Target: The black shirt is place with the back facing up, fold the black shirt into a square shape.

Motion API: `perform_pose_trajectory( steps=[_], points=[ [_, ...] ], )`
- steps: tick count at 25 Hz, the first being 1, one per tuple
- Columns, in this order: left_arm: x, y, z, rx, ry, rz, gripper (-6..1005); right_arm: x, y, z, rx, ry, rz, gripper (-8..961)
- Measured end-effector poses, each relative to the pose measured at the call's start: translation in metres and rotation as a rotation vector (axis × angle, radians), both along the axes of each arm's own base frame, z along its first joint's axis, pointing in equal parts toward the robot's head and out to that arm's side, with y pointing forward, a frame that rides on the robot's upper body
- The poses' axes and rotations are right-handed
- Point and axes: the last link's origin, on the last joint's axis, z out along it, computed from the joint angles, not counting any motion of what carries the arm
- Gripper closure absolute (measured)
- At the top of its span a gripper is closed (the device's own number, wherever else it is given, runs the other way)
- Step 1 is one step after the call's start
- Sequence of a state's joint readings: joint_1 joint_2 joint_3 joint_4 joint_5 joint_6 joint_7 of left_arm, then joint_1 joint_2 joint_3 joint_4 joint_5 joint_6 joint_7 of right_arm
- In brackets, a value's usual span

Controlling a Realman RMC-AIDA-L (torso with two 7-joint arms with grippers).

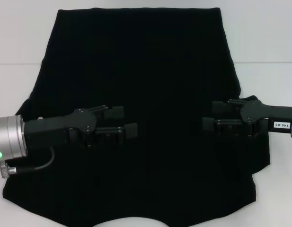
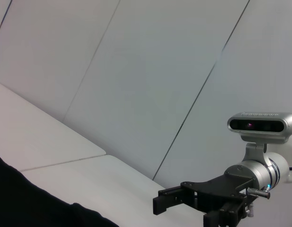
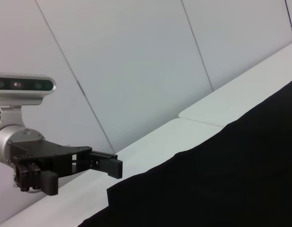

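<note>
Your black shirt [image 1: 146,85] lies flat on the white table [image 1: 264,42], spread beneath both sets of fingers. Left gripper [image 1: 129,124]: fingers parted, holding nothing. Right gripper [image 1: 209,118]: fingers parted, holding nothing, facing left gripper.

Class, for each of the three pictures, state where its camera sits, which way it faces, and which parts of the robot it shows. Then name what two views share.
Head view: above, looking down on the black shirt spread on the white table; left hand and right hand over it.
Left wrist view: faces sideways across the table toward the right hand and wall panels.
Right wrist view: faces sideways toward the left hand.
Shared: both wrist views show shirt, table, wall.
</note>
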State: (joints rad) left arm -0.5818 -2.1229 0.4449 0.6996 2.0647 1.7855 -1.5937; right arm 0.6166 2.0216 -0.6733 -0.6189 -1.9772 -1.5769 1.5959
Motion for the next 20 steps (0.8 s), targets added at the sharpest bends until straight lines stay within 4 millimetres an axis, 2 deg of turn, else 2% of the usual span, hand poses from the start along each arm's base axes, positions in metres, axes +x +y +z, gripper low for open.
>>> perform_pose_trajectory(
  steps=[15,19,20],
  points=[
    [-0.002,-0.001,-0.001,-0.013,0.019,0.0,55,-0.001,0.001,0.001,-0.002,-0.006,0.009,42],
    [-0.007,0.0,-0.001,-0.011,0.04,0.022,56,-0.001,0.001,0.0,-0.002,-0.005,0.009,42],
    [-0.014,0.001,0.002,0.017,0.039,0.069,56,-0.002,0.002,0.0,-0.001,-0.004,0.009,42]
  ],
)
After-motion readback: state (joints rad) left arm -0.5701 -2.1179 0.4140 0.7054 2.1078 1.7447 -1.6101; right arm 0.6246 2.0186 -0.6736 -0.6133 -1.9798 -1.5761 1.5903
